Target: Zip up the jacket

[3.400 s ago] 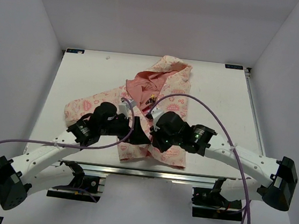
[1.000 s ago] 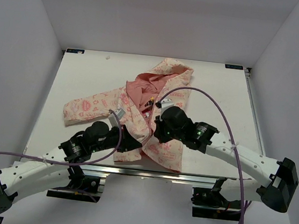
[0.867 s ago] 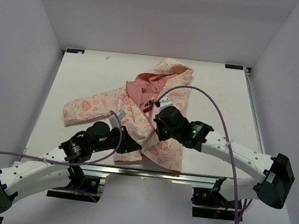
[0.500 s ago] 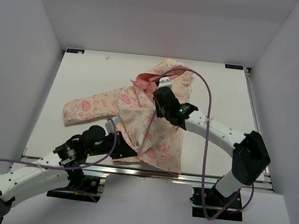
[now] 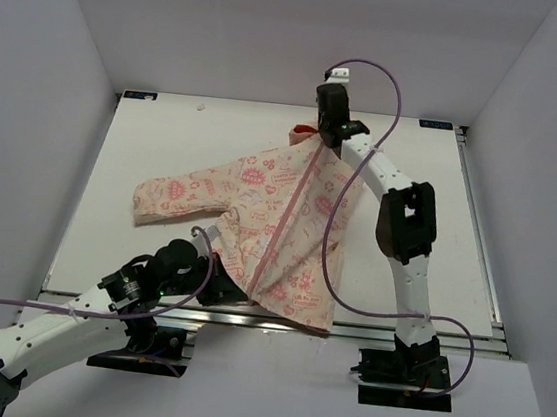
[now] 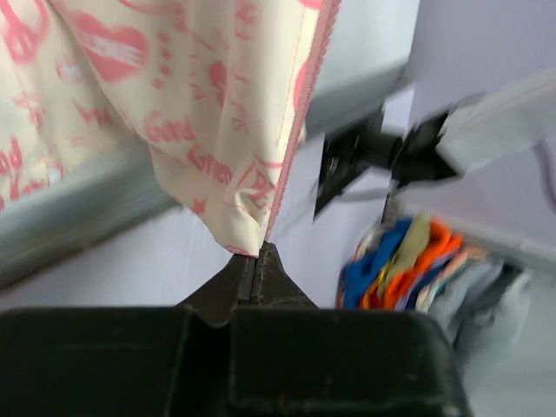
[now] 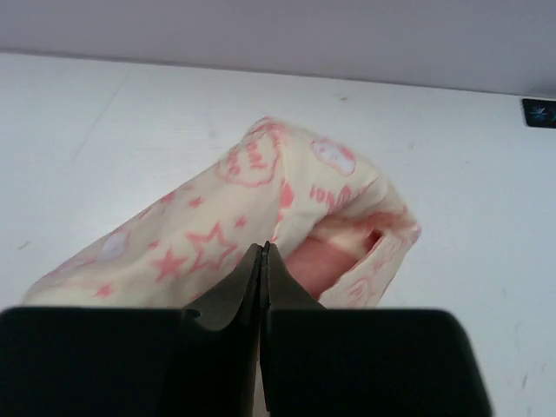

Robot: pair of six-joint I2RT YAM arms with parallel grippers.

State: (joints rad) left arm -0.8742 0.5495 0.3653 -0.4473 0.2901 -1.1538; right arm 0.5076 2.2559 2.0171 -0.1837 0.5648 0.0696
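Sleeve (image 5: pixel 174 197) of the jacket (image 5: pixel 260 191) out flat on the left side of the table (image 5: pixel 156 134), print side up. Just right of it, at the near edge: left gripper (image 5: pixel 234 292), jaws together and clamped on the bottom corner of the hem, right where the pink zipper (image 5: pixel 293 210) ends. Close up, fabric rising taut from the fingertips (image 6: pixel 271 271). Drawn back toward the table edge compared with a second ago, anchoring the bottom.

Up and right from there, zipper closed along the whole front; no salmon lining showing at the chest, where a gap was open a second ago.

Further right and far back: right gripper (image 5: pixel 325 133), carried from mid-chest up to the collar in the last half second, jaws together and pinching the jacket at the neck just below the hood (image 7: pixel 347 187). Whether on the slider itself, cannot tell.

Judged from this: zipping essentially finished, jacket stretched between both grippers across the middle of the table, only letting go left to do.
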